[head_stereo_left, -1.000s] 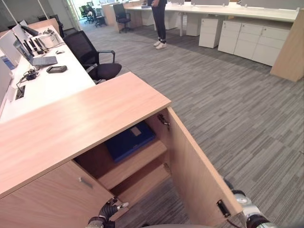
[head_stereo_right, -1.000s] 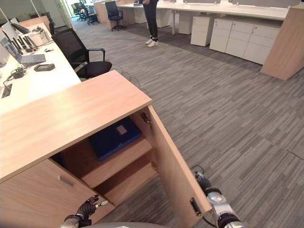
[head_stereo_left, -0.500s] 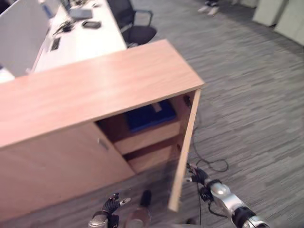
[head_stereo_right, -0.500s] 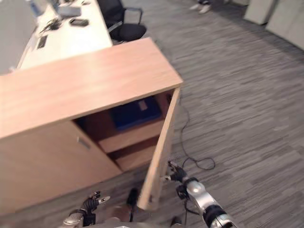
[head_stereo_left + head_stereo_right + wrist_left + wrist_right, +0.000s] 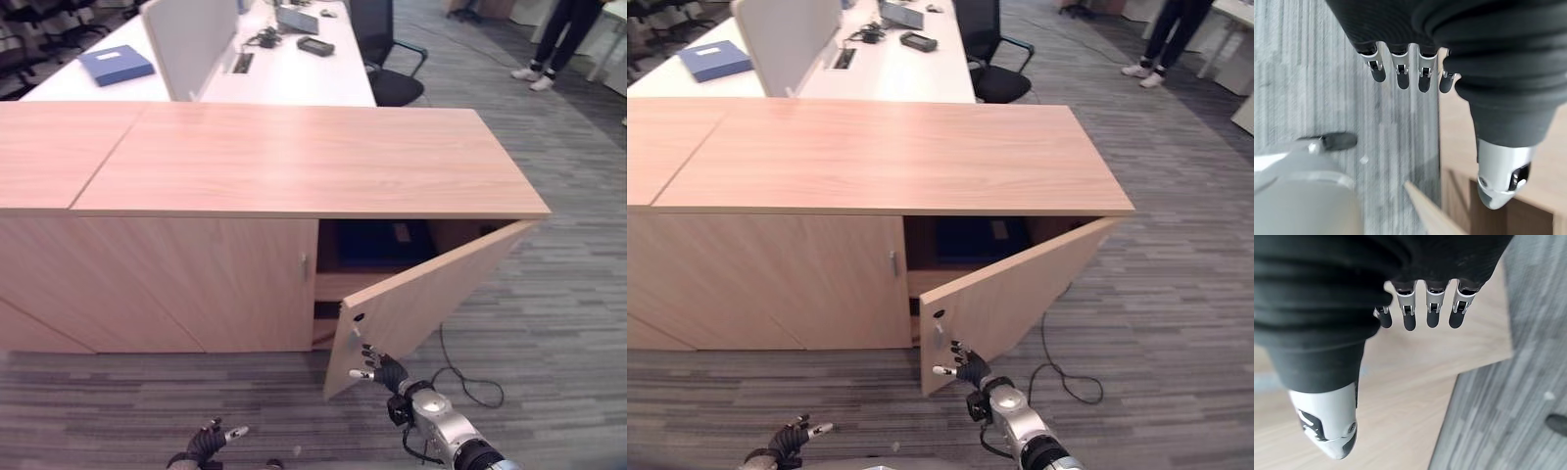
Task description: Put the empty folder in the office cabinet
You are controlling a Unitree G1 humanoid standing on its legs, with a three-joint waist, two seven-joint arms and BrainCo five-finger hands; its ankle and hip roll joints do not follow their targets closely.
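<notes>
One blue folder (image 5: 372,242) lies on the shelf inside the cabinet (image 5: 294,166), half hidden behind the single open door (image 5: 421,299). A second blue folder (image 5: 116,65) lies on the white worktop (image 5: 284,78) behind. The right hand (image 5: 380,370) by the door's lower corner and the left hand (image 5: 208,440) low over the floor both hold nothing, fingers relaxed.

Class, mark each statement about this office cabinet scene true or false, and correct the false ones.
1. The cabinet door stands fully shut. False: it is ajar.
2. A blue folder lies inside the cabinet. True.
3. The right hand is near the door's lower edge. True.
4. The left hand holds the folder. False: it holds nothing.
5. A second blue folder lies on the white desk. True.
</notes>
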